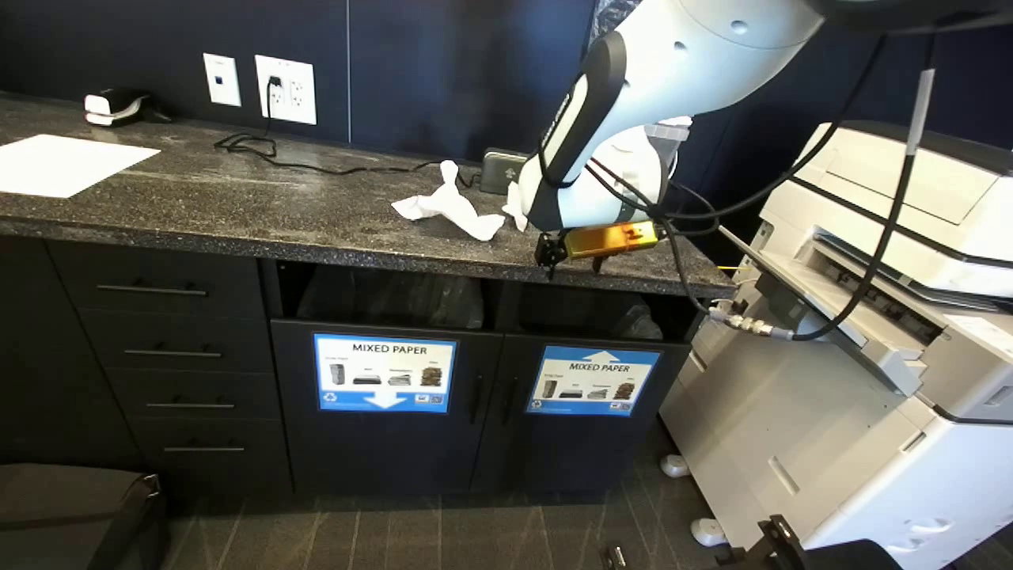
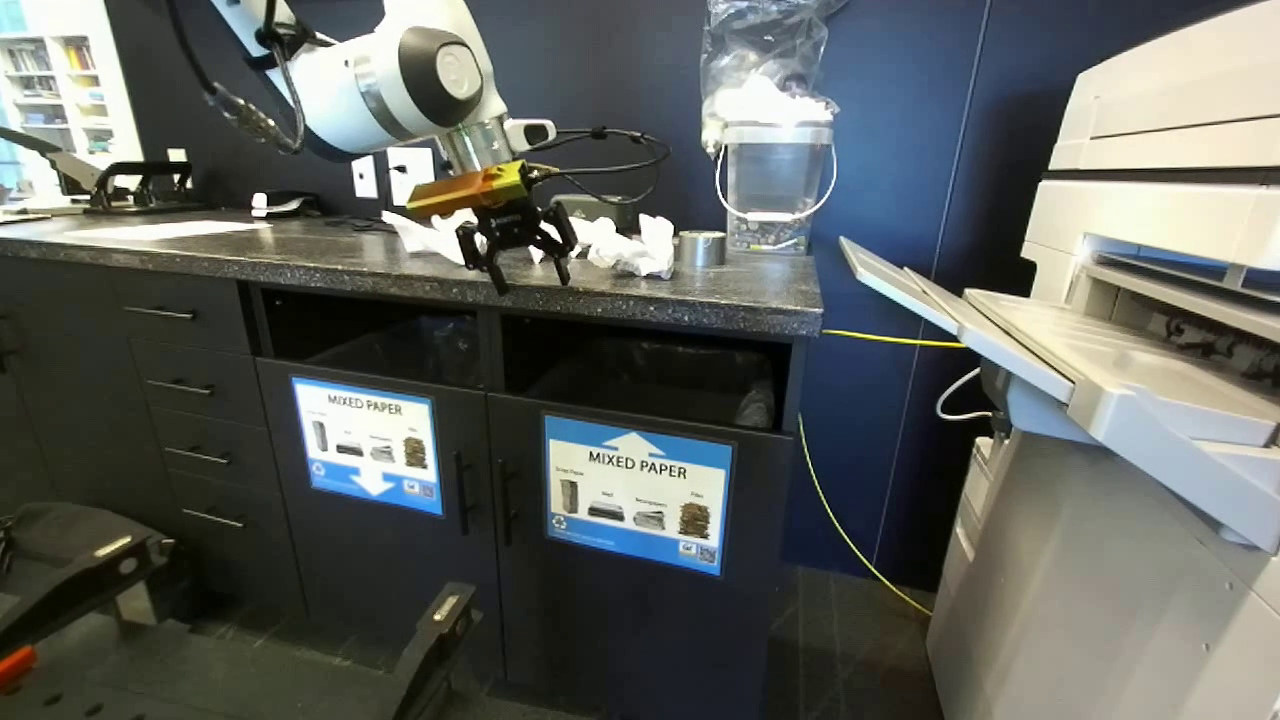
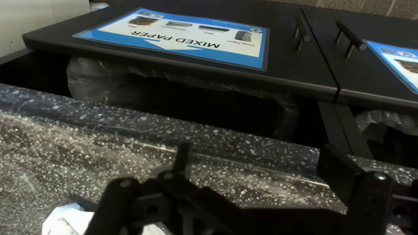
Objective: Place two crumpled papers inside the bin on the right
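On the dark speckled counter (image 1: pixel 316 206), a crumpled white paper (image 1: pixel 449 207) is seen, twisted into a long, loose shape; several ends are poked outward, and one of them is raised toward the wall (image 1: pixel 443 79). To its right a second crumpled paper (image 2: pixel 640 247) is placed, bunched into a lumpier heap with grey-shaded creases, just beside a roll of silver tape (image 2: pixel 702 248) (in an exterior view, most of this second wad is hidden behind the arm (image 1: pixel 704 63)). White paper (image 3: pixel 67 218) is also caught at the lower left of the wrist view, partly covered by the gripper (image 2: pixel 533 281); which of the two is shown there cannot be told. Below the counter, the bin on the right (image 2: pixel 757 402) is set into a cabinet (image 2: pixel 640 630), and its rim is wrapped in a see-through bag (image 3: pixel 86 80).

The arm is stretched in from above and bent at the wrist over the right part of the counter. The gripper is pointed downward near the counter's front edge, and in an exterior view the first wad is partly covered by it. Its fingers (image 3: pixel 338 173) are spread wide, and nothing is held between them.
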